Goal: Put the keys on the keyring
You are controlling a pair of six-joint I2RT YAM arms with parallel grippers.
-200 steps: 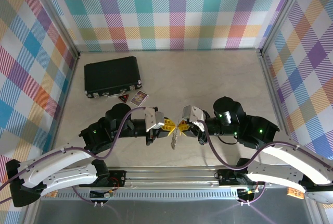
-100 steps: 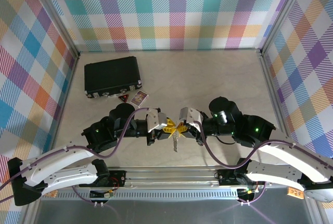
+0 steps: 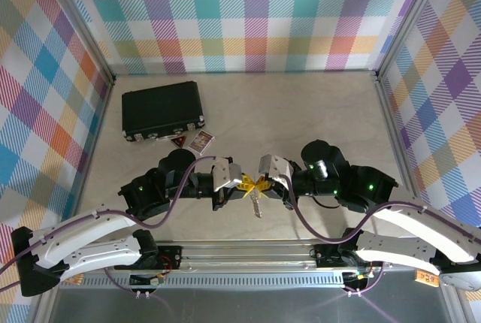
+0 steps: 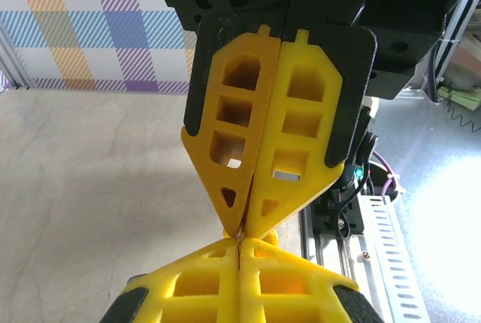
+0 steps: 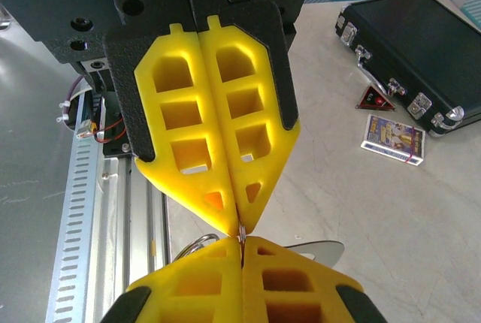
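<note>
My left gripper (image 3: 245,185) and right gripper (image 3: 263,183) meet tip to tip well above the table, both shut. A thin sliver of silver metal (image 5: 242,233) is pinched where the four yellow fingertips touch; it looks like the keyring's wire. In the right wrist view, a loop of the keyring (image 5: 194,246) curves out left behind my own fingers, and a flat silver key blade (image 5: 322,249) sticks out right. From above, the keys (image 3: 257,204) hang below the joined tips. The left wrist view has the same metal edge (image 4: 240,237) between the tips.
A shut black case (image 3: 163,110) lies at the back left, with a small card pack (image 3: 201,141) and a triangular tag (image 3: 179,141) in front of it. The metal rail (image 3: 248,252) with both arm bases runs along the near edge. Checked walls enclose the table.
Both grippers have come down slightly. The left jaws parted slightly and shut again. The hanging keys shifted a little to the right.
</note>
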